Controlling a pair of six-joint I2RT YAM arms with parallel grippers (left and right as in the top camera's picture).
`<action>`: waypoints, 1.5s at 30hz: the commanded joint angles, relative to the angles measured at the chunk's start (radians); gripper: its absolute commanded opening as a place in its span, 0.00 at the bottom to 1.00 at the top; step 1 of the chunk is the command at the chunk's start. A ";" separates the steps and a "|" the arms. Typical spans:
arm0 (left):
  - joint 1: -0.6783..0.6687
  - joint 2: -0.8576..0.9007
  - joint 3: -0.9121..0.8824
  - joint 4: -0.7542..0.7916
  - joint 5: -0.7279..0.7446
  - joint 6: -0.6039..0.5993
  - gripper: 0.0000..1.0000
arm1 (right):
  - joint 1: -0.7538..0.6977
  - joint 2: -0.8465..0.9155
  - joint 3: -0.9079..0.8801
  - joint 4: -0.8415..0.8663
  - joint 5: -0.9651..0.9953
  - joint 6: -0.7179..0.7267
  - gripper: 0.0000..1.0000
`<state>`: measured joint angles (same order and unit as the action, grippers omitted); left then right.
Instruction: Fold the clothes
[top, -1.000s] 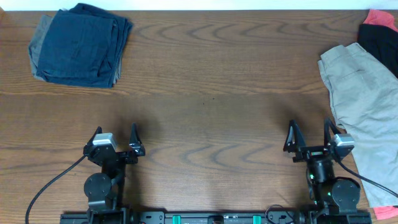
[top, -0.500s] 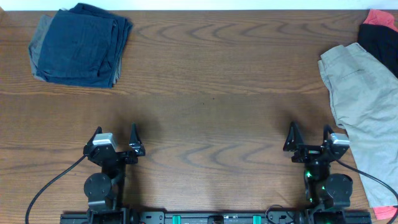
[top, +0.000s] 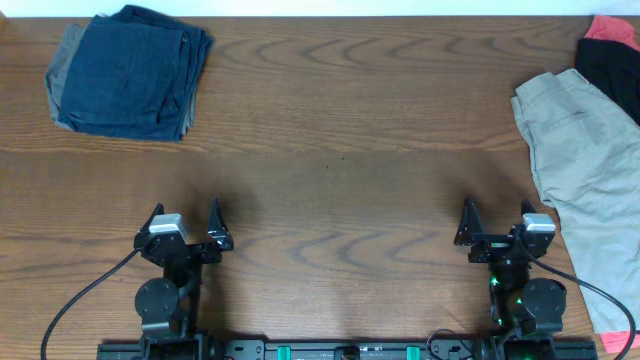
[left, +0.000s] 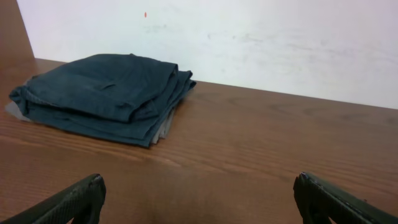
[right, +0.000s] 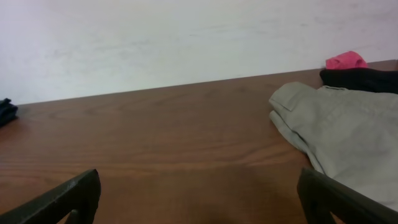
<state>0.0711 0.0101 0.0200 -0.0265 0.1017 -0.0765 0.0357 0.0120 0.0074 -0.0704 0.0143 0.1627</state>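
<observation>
A folded stack of dark navy blue shorts (top: 135, 72) with a grey pair under it lies at the far left; it also shows in the left wrist view (left: 106, 93). An unfolded khaki-beige pair (top: 590, 170) lies spread at the right edge and shows in the right wrist view (right: 342, 134). A black garment (top: 608, 70) and a coral-red garment (top: 612, 30) lie behind it. My left gripper (top: 185, 222) is open and empty near the front edge. My right gripper (top: 497, 220) is open and empty, just left of the khaki pair.
The wooden table (top: 340, 150) spans the view, with a pale wall behind its far edge (left: 261, 43). Both arm bases sit at the front edge, with cables trailing from each.
The right arm has drawn back slightly toward its base and shifted a little left. The left arm and the clothes have not moved.
</observation>
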 joint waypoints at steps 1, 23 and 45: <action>0.005 -0.006 -0.016 -0.036 0.014 0.013 0.98 | -0.026 -0.007 -0.002 -0.005 -0.011 -0.022 0.99; 0.005 -0.006 -0.016 -0.036 0.014 0.013 0.98 | -0.022 -0.007 -0.002 -0.004 0.004 -0.153 0.99; 0.005 -0.006 -0.016 -0.036 0.014 0.013 0.98 | -0.022 -0.007 -0.002 -0.004 0.004 -0.153 0.99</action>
<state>0.0711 0.0101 0.0200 -0.0261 0.1017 -0.0765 0.0090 0.0120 0.0074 -0.0704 0.0154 0.0319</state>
